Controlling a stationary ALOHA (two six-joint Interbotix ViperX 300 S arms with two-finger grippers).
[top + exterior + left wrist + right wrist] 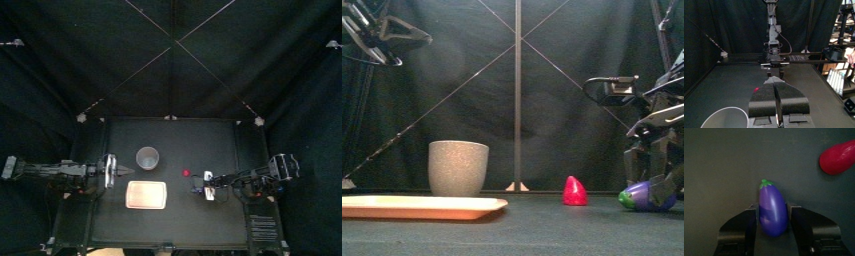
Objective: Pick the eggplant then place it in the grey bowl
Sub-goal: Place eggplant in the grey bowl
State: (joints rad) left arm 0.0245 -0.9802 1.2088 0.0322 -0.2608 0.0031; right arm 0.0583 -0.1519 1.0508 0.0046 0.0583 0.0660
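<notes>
The purple eggplant (772,213) with its green cap lies lengthwise between my right gripper's (772,208) two jaws, which press on its sides. In the front view the eggplant (647,197) is low at the table on the right, under the right gripper (657,183). The tall grey speckled bowl (458,167) stands upright, left of centre, well apart from the eggplant. My left gripper (777,84) is shut and empty, hovering beside the bowl (724,118); in the top view the left gripper (107,170) rests at the left.
A red toy (576,191) stands between the bowl and the eggplant, close to the right gripper (207,186). The flat pink tray (146,195) lies in front of the grey bowl (147,155), near the table's front.
</notes>
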